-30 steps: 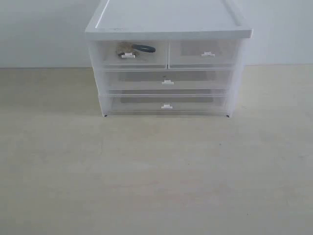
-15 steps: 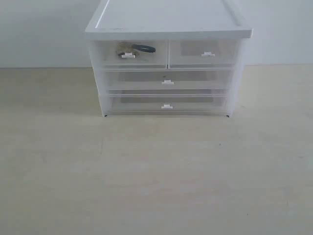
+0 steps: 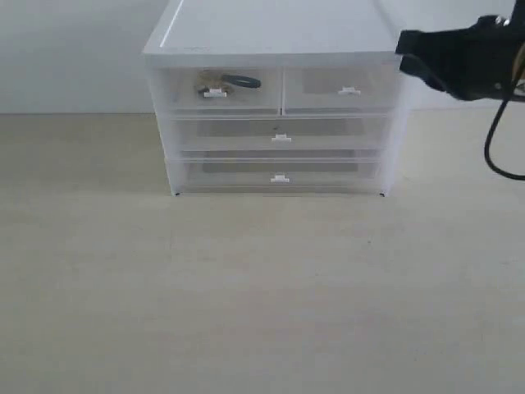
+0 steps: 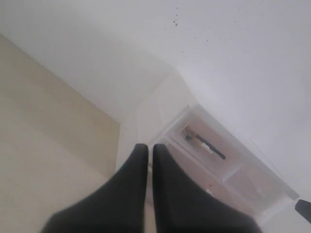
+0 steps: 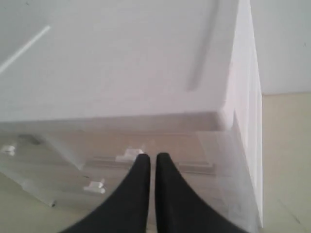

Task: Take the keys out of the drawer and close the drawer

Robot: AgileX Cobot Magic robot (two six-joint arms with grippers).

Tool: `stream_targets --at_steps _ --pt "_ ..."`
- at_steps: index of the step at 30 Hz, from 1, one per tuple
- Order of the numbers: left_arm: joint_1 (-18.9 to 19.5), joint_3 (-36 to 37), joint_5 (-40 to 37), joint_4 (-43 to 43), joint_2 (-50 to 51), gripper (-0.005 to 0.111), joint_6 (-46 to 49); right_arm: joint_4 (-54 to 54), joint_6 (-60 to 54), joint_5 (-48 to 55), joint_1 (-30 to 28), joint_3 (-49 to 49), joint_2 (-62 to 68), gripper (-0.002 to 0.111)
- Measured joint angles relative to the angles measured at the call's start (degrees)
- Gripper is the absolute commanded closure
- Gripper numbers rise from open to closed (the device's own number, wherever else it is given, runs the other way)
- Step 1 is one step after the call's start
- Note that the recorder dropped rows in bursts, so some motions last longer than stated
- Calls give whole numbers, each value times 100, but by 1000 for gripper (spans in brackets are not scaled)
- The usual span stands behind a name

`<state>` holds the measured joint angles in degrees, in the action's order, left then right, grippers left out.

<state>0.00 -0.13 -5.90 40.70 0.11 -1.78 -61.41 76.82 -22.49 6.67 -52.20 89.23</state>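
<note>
New: right gripper [image 5: 151, 158] swings in by top corner of white translucent plastic chest [image 3: 279, 33], jaws near-shut, empty. Meanwhile left gripper [image 4: 146, 148] narrow, empty. Gold-ring panda-charm keys [image 3: 223, 82] far across from right jaws, ahead of left jaws, inside closed-looking left half-width translucent drawer [image 3: 254, 98]. Approach only beginning.

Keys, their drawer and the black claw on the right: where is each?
keys [image 3: 239, 81], exterior view, on the black cord loop.
drawer [image 3: 215, 93], exterior view, on its white tab handle.
right gripper [image 5: 149, 156], right wrist view, between its fingertips.
</note>
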Motion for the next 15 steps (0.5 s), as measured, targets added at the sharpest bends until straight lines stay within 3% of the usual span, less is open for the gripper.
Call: stream_targets --at_steps 15 --pt "0 -92 -13 21 0 103 714 -74 -387 -321 0 -706 1286 108"
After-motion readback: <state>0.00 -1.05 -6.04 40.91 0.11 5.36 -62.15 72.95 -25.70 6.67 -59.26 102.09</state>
